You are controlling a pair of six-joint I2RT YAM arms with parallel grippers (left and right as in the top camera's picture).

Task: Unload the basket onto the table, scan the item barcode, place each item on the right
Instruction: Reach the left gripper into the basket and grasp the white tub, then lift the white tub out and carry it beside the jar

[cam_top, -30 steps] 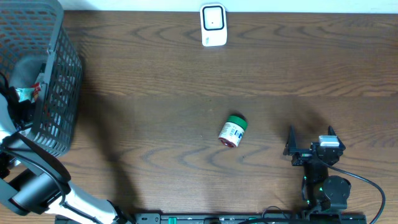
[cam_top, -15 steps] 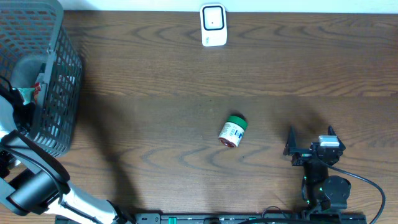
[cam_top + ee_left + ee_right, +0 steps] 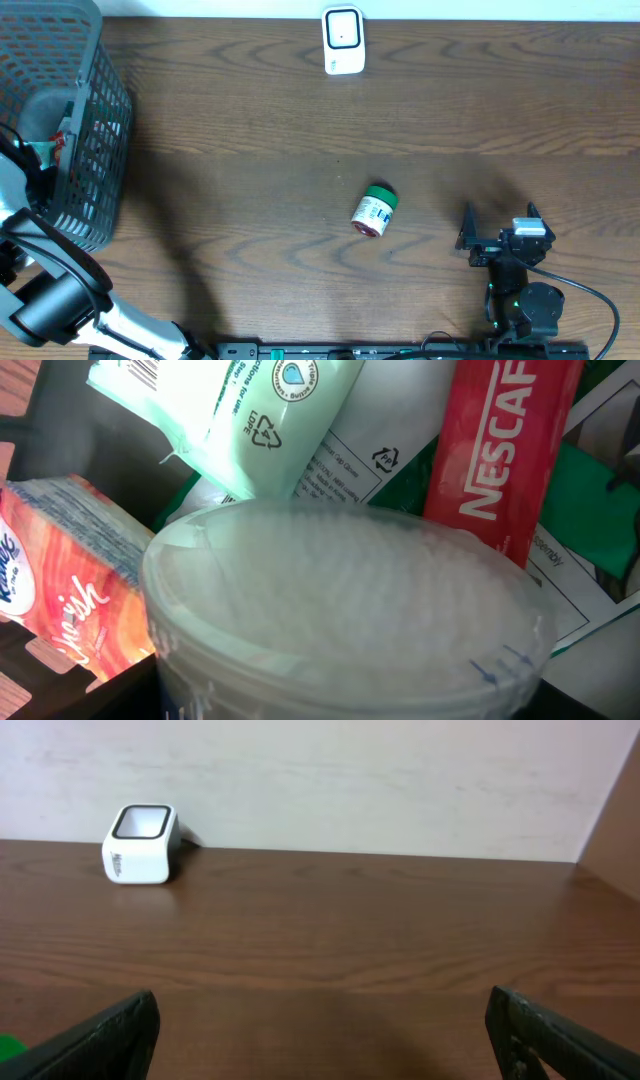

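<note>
Left gripper [image 3: 28,165] hangs in basket [image 3: 95,130], its jaws partly closed on the tub; right gripper [image 3: 500,214] jaws wide, empty, right of green-capped bottle [image 3: 375,211].

Open table [image 3: 250,130] is left between the bottle [image 3: 375,210] and the scanner [image 3: 343,40]; the basket [image 3: 100,130] is partly filled with packets [image 3: 230,420] and a tub [image 3: 340,610], so some bare floor is showing.

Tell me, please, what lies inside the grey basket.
The basket holds a translucent lidded tub, a red Nescafe packet, a pale green pack and an orange tissue pack. Whatever lies beneath them is covered.
</note>
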